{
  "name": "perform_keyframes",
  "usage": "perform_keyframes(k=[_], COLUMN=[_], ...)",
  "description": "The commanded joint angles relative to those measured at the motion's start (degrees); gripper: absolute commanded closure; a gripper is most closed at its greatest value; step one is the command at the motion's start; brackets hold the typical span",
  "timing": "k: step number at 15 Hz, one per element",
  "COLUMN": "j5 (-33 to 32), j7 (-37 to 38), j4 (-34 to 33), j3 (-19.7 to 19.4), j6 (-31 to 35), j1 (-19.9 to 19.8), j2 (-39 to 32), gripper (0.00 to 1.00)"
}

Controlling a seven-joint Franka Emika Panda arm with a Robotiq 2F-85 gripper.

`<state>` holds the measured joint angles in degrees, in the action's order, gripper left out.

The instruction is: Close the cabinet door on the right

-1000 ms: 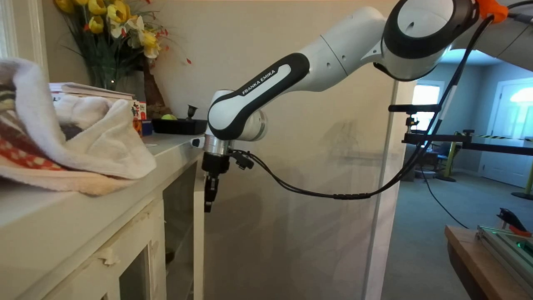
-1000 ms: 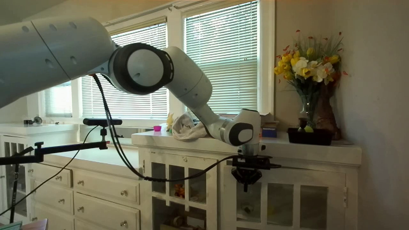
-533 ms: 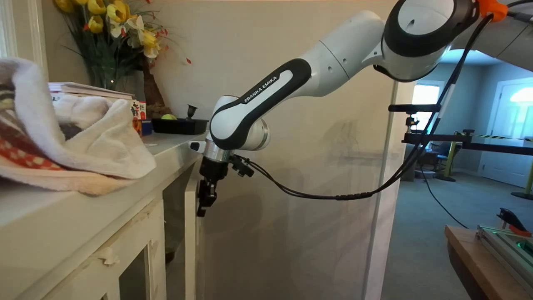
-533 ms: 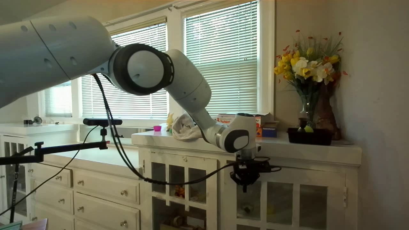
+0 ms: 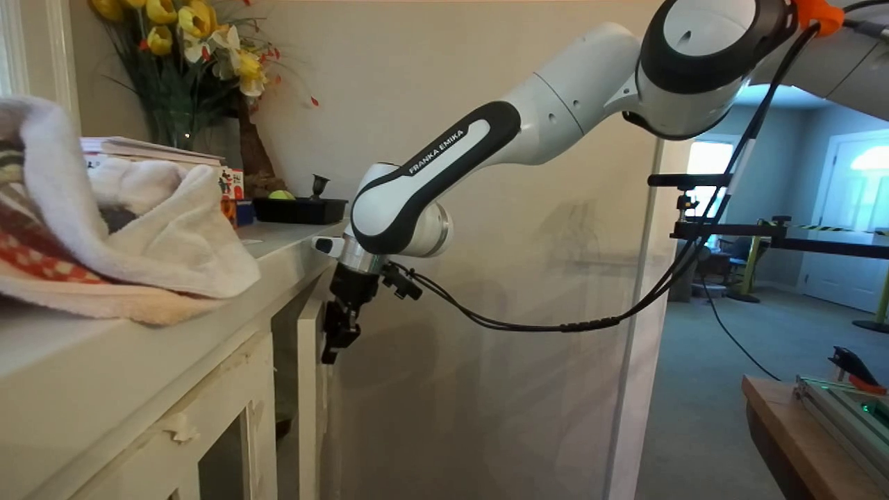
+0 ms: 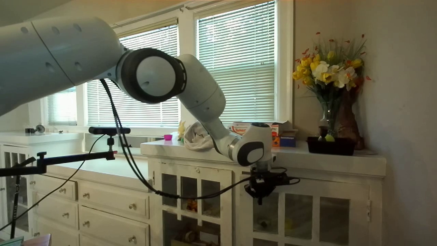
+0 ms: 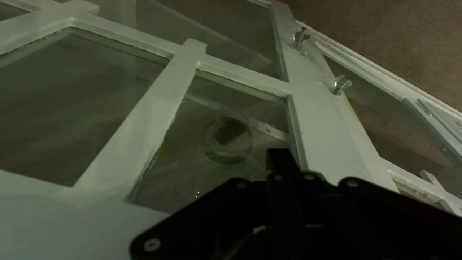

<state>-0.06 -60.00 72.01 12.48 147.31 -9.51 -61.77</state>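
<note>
One cabinet door (image 6: pixel 315 216) stands ajar at right; claw (image 7: pixel 279 159) closed, positioned at its outer face, contact not determinable.

From the upper left of the frame the pale robot arm (image 6: pixel 205 89) reaches across the centre, in front of the window blinds (image 6: pixel 237 61), bending down right of centre. The black gripper (image 6: pixel 260 201) points downward before the upper left part of the white cabinet door (image 6: pixel 315 215) at lower right; whether they touch cannot be told. At right, on the cabinet top (image 6: pixel 358 165), a black tray (image 6: pixel 333 147) sits before a glass vase (image 6: pixel 329 111) of yellow and white flowers (image 6: pixel 322 72); cream drawer fronts (image 6: pixel 114 223) stand at lower left
</note>
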Motion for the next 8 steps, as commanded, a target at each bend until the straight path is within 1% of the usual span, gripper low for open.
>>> perform_keyframes(k=[1, 5, 8], j5=[0.77, -0.05, -0.75], j7=[-0.28, -2.98, -5.34], j4=[-0.69, -0.19, -0.64], j3=[1.48, 2.32, 2.11], j6=[-0.76, 1.75, 3.05], j1=[0.40, 0.62, 1.08], j2=[-0.23, -0.35, -0.71], gripper=[1.00, 1.00, 1.00])
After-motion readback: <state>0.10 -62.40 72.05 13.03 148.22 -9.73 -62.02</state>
